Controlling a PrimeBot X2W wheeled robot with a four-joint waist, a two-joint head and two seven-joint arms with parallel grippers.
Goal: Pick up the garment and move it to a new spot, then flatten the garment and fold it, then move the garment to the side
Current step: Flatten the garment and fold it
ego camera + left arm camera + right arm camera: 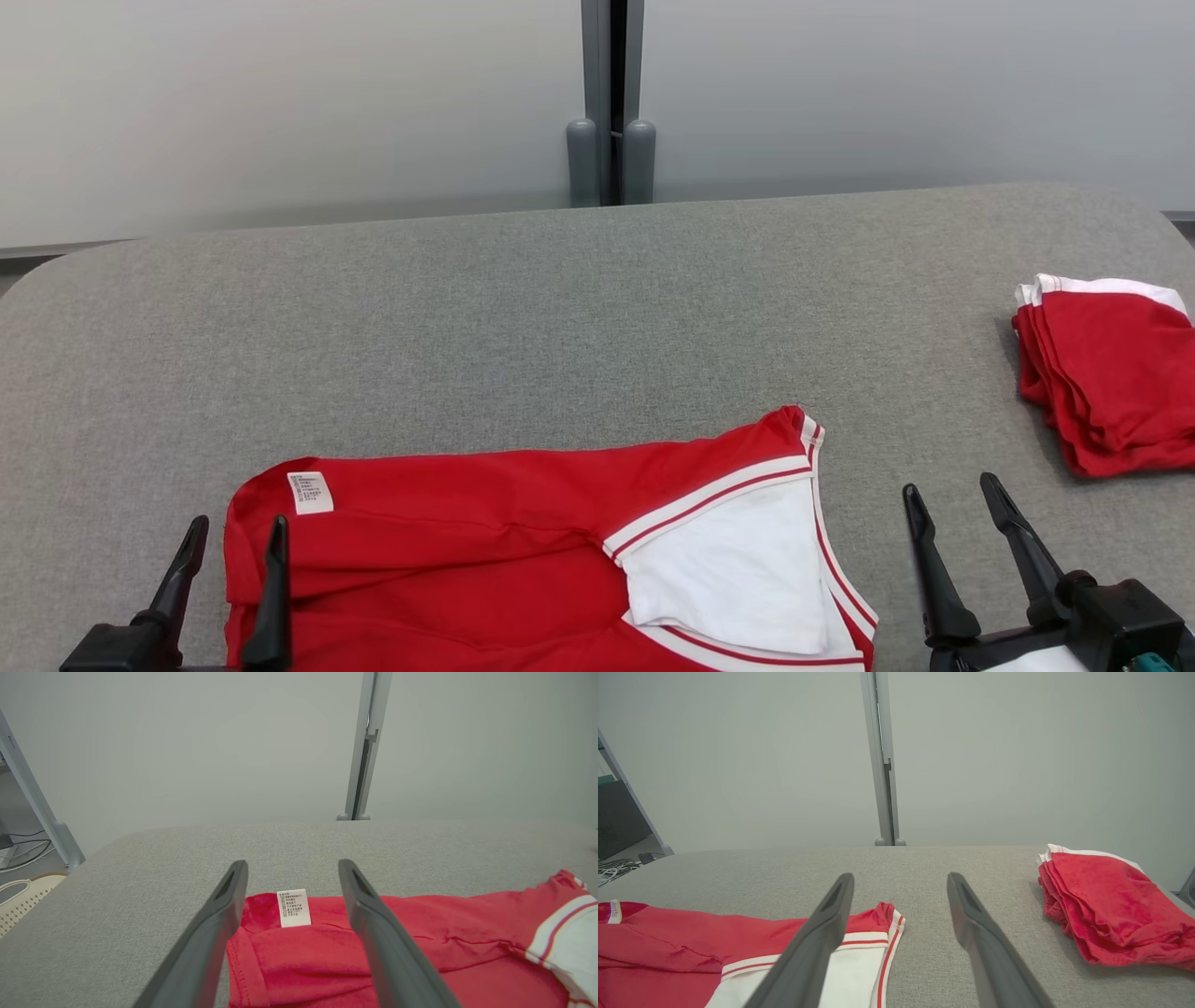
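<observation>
The red fabric garment with white striped trim (485, 551) is laid at the near edge of the grey felt-covered table (560, 317). The left gripper (238, 525) is positioned at its labelled corner with fingers spread. The right gripper (950, 487) is spread and empty, just beside it.

Black pincers (238, 521) (948, 482), long tapered fingers (934, 569)
</observation>
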